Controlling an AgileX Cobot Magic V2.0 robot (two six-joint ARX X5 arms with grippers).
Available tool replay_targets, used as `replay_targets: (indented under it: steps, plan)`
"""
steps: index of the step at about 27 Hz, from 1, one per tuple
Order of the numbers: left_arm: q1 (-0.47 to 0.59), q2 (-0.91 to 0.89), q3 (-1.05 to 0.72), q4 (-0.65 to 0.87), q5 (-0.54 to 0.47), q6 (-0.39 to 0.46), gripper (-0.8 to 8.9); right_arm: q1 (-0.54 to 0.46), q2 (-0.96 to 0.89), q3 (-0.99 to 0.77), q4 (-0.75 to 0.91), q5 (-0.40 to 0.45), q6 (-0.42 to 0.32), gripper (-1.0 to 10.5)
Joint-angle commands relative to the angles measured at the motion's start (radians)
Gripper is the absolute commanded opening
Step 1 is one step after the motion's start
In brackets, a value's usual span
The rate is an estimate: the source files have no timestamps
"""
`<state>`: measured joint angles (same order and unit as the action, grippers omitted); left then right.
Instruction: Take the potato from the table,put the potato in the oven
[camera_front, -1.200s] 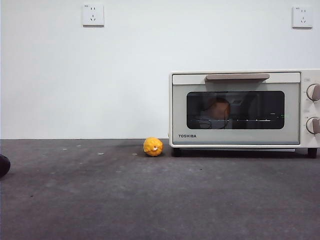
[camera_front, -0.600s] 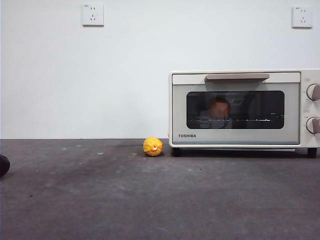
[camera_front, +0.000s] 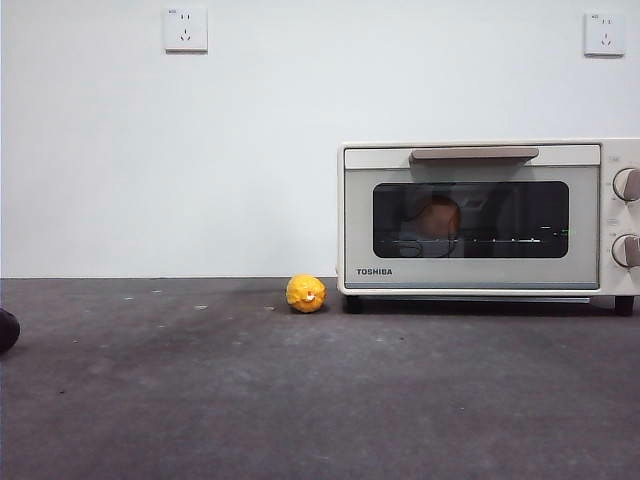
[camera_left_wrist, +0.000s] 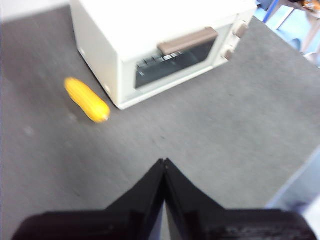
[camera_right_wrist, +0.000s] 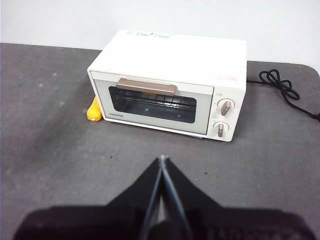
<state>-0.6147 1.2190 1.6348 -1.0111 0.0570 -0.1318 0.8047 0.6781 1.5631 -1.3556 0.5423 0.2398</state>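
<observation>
- While the oven (camera_front: 480, 218) stands shut on the table (camera_front: 200, 400), the potato (camera_front: 437, 217) shows orange-brown behind its dark glass door, on the wire rack toward the handle's left end in the front view.
- Left gripper (camera_left_wrist: 164, 162): jaws pressed together, holding nothing, above bare table in front of the oven, well apart from the potato.
- Right gripper (camera_right_wrist: 162, 160): jaws likewise closed and empty, facing the oven door.
- 1 small yellow corn cob (camera_front: 306, 293) lies just beside the oven's corner.

cream oven (camera_front: 480, 215), speckled grey table (camera_front: 300, 400)
</observation>
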Motion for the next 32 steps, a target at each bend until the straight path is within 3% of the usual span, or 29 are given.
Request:
replay_targets:
  steps: [1, 5, 11, 14, 20, 27, 32]
  plan:
    - [0.043, 0.007, -0.001, 0.018, -0.049, 0.163, -0.04, 0.001, -0.001, -0.006, -0.021, 0.0, 0.011, 0.0]
    - [0.122, 0.007, -0.003, 0.047, -0.047, 0.327, -0.04, 0.001, -0.001, -0.006, -0.021, 0.001, 0.011, 0.0]
    - [0.306, -0.006, -0.005, 0.109, 0.083, 0.379, -0.04, 0.001, 0.003, -0.006, -0.021, 0.0, 0.011, 0.0]
    - [0.407, -0.026, -0.006, 0.117, 0.151, 0.444, -0.04, 0.001, 0.005, -0.006, -0.021, 0.001, 0.011, 0.0]
    - [0.556, -0.128, -0.077, 0.158, 0.183, 0.555, -0.04, 0.001, 0.005, -0.006, -0.021, 0.001, 0.011, 0.0]
    - [0.669, -0.342, -0.438, 0.423, 0.183, 0.584, -0.04, 0.001, 0.005, -0.006, -0.021, 0.0, 0.011, 0.0]
    - [0.708, -0.528, -0.819, 0.72, 0.187, 0.512, -0.04, 0.001, 0.006, -0.006, -0.021, 0.001, 0.011, 0.0]
